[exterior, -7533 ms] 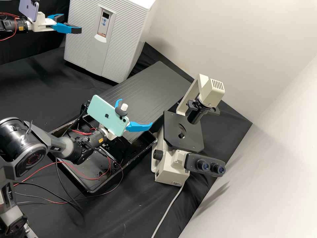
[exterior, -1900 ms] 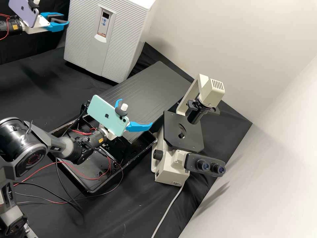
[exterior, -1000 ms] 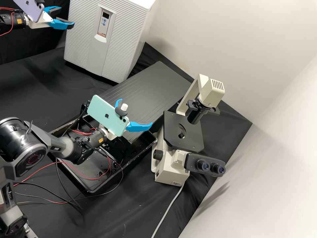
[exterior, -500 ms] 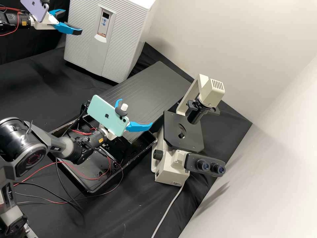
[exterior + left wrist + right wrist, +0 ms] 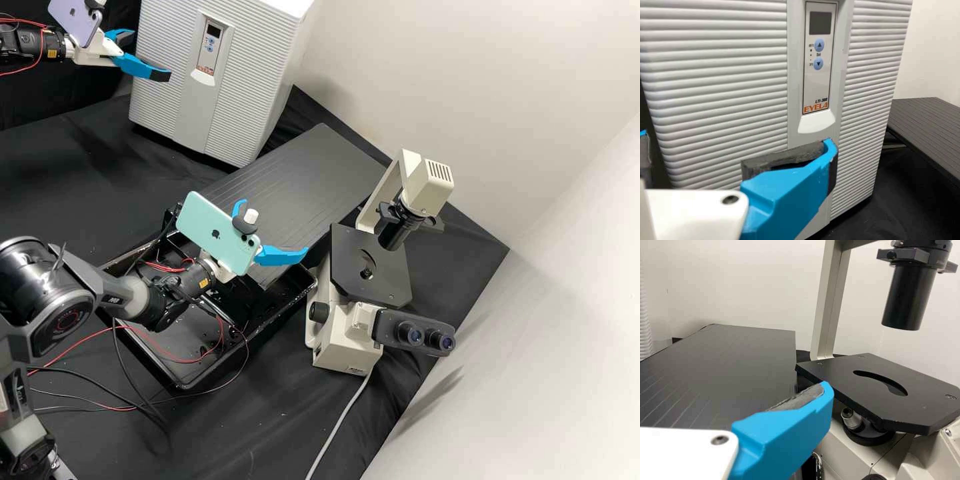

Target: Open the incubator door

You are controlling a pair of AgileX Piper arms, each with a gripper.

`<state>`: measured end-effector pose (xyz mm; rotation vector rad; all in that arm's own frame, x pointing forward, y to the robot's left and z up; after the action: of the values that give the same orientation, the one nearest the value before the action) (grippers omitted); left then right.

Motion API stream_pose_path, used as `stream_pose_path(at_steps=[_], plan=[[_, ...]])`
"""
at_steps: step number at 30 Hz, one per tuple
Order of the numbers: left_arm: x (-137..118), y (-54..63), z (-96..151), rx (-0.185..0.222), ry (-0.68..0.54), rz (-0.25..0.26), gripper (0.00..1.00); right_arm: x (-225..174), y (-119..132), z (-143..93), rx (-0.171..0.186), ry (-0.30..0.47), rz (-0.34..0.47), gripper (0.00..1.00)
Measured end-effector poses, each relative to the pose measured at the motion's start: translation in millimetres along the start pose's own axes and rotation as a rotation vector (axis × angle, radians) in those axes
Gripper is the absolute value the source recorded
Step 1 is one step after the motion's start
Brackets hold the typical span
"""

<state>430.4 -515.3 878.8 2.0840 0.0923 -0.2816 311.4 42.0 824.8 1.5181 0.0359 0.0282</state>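
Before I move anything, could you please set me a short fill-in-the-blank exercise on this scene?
1. The incubator door is ____, not open.
2. The gripper nearer to that door belongs to the ____ arm.
3. Its two fingers stand ____, not together.
4. The microscope has ____ eyepieces, side by side.

Missing words: closed; left; apart; two.
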Motion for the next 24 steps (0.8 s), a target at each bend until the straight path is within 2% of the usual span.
stream_pose_path(at_steps=[5, 14, 24], plan=[[-2.3, 3.3, -3.3, 0.004, 0.008, 0.007, 1.00, 0.0, 0.0, 0.0, 0.000, 0.000, 0.000, 1.00], [-10.7, 17.7, -1.8, -0.001, 0.001, 0.038, 1.00, 0.0, 0.0, 0.0, 0.000, 0.000, 0.000, 1.00], [-6.9, 21.9, 2.8, -0.073, -0.048, 0.022, 1.00, 0.0, 0.0, 0.0, 0.000, 0.000, 0.000, 1.00]])
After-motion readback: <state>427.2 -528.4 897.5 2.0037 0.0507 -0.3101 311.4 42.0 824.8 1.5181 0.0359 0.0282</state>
